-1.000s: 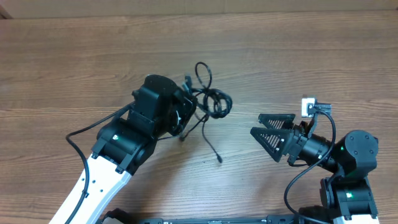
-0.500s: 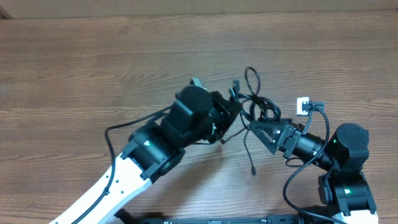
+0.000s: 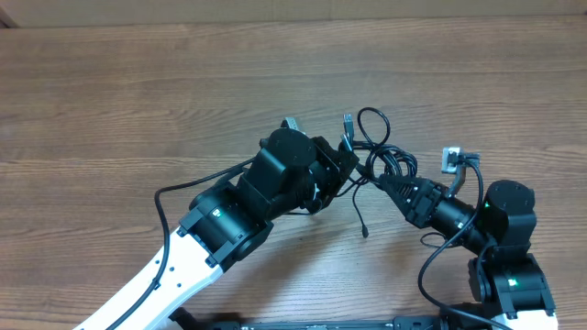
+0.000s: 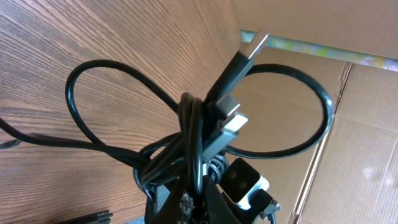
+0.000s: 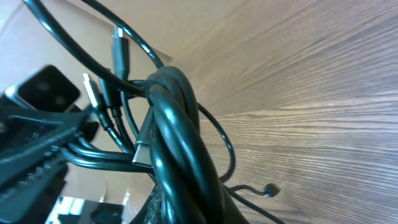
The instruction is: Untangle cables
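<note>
1. Counter (image 3: 110, 82): brown wood grain. On my overhead view it fills the frame edge to edge.

2. Left arm (image 3: 220, 215): white lower link and black upper body, reaching in from bottom left toward the middle.

3. Left hand (image 3: 351, 174): jaws closed on the cables. In my left wrist view the bundle rises straight out from between the fingers (image 4: 186, 202).

4. Cables (image 3: 390, 163): thin black cords knotted into one clump at mid-counter, held between the two hands. It appears lifted off the wood.
 - One open loop (image 3: 371, 112) stands out on the far side.
 - A loose tail (image 3: 359, 215) trails toward me and ends in a small plug.
 - A silvery plug (image 4: 252, 45) sticks up from the knot, with a second plug just below it.

5. Right hand (image 3: 381, 180): jaws pinched together on the same clump, just beside the left hand. In my right wrist view, thick coils of cord (image 5: 177, 124) run out of its grip.

6. Right arm (image 3: 500, 215): black, at bottom right, with a small white block (image 3: 450, 158) beside it.

7. Cardboard wall (image 4: 348, 124): behind the counter, seen from the left wrist.
</note>
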